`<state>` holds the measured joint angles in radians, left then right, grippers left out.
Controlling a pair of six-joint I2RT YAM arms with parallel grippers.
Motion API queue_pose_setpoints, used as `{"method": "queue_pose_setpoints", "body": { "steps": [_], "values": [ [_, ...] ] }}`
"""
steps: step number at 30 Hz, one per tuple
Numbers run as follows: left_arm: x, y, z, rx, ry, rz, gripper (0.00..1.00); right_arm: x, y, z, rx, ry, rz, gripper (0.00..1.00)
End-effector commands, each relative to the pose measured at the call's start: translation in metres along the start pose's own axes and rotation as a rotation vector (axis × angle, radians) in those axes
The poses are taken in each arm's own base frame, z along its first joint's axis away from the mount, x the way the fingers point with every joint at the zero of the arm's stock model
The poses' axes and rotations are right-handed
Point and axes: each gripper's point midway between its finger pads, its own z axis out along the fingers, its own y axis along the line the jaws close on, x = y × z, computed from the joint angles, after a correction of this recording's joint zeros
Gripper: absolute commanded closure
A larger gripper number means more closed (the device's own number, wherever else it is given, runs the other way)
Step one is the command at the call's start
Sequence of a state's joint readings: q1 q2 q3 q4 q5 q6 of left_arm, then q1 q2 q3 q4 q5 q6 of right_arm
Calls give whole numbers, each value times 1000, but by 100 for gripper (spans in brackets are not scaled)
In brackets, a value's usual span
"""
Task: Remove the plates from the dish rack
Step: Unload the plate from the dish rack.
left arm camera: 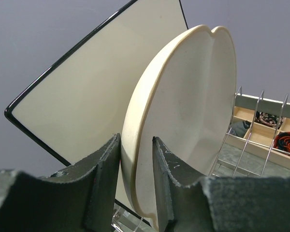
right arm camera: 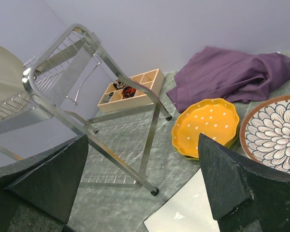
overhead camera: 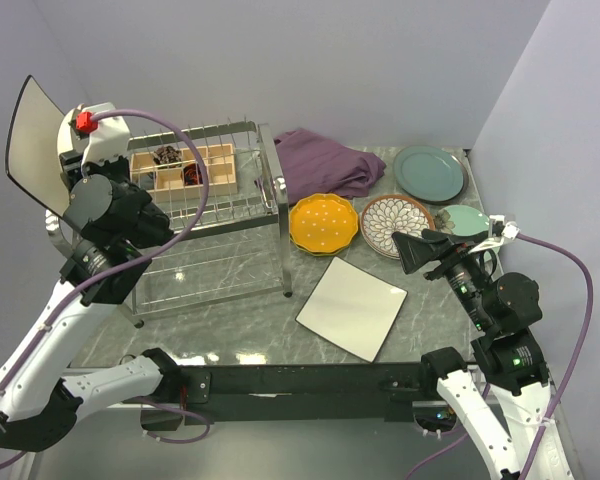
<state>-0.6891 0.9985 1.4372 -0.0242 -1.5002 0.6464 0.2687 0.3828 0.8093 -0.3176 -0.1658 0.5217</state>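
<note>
- Reaching to the left end of the dish rack [overhead camera: 215,190] in the top view, the left arm [overhead camera: 110,210] hides its own fingers. An upright square plate [overhead camera: 35,145] stands on edge there.
- From the left wrist, the left gripper [left arm camera: 136,179] is nearly closed and still closing on the rim of the round cream plate [left arm camera: 183,121]. One finger is at each face. The upright square plate is just behind it.
- From the right wrist, the right gripper [right arm camera: 142,159] is spread wide and grasps nothing. It hangs over the table [right arm camera: 130,212], well apart from the dish rack. The orange dotted plate [right arm camera: 205,125] and a flat square plate [right arm camera: 188,212] lie near it.
</note>
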Motion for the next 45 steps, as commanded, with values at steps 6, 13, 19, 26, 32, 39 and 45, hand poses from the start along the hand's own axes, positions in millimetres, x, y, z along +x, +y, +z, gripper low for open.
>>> {"method": "queue_pose_setpoints", "body": {
  "steps": [6, 13, 19, 26, 32, 39, 45],
  "values": [
    [5, -3, 2, -41, 26, 21, 64, -6, 4, -2, -19, -23, -28, 0],
    [7, -4, 4, -35, 17, 17, 65, -5, 5, -2, -23, -21, -28, 0],
    [15, -5, 8, -53, 21, 35, 71, -6, 6, -3, -28, -24, -29, 0],
    [7, -2, 10, -60, 17, 27, 91, -7, 7, -4, -31, -28, -30, 0],
    [-6, -7, 11, -61, 9, 28, 99, -7, 7, -5, -31, -28, -31, 0],
    [-20, -5, 13, -59, -13, 0, 99, -8, 6, -5, -29, -34, -30, 0],
    [-36, 0, 13, -58, -30, -11, 99, -8, 6, -5, -28, -35, -33, 0]
  ]
}}
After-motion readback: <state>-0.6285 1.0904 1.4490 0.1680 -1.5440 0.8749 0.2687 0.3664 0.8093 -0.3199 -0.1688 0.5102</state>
